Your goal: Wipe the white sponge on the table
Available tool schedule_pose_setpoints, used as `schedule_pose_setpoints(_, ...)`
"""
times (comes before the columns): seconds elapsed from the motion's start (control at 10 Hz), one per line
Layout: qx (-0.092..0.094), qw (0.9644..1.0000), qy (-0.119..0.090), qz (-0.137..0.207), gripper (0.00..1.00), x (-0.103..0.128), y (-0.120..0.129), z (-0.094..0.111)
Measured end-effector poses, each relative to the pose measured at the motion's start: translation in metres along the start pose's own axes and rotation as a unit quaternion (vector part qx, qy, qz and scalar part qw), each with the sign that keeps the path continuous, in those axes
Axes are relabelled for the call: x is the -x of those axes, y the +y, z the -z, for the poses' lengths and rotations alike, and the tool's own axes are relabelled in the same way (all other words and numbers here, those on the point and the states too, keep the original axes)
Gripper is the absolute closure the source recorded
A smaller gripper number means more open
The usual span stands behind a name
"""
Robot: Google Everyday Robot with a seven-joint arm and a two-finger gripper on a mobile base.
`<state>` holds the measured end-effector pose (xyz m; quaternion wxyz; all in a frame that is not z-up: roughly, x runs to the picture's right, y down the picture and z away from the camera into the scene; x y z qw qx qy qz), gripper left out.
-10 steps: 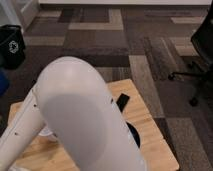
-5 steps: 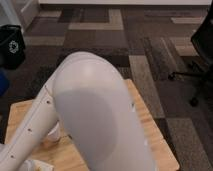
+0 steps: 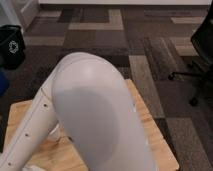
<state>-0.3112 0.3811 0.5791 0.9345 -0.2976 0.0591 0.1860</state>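
My white arm fills the middle of the camera view and hides most of the light wooden table. Only the table's right edge, a strip at the left and a patch at the bottom show. The white sponge is hidden or out of view. My gripper is not in view; it lies somewhere behind or below the arm.
A black bin with a recycling mark stands on the patterned carpet at the far left. A black office chair with a wheeled base stands at the right. Carpet floor surrounds the table.
My arm has swung further across the view and now covers the dark objects that showed on the table's right side a second ago.
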Motion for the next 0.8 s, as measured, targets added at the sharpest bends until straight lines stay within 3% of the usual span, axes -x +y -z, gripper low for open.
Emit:
schedule_pose_setpoints(0.1,0.000,0.9999,-0.012,0.010,1.00,0.010,0.007,0.005)
schedule_pose_setpoints(0.5,0.006,0.9997,-0.019,0.011,1.00,0.012,0.002,-0.004)
schedule_pose_setpoints(0.8,-0.015,0.9998,-0.010,-0.009,1.00,-0.008,-0.022,-0.001)
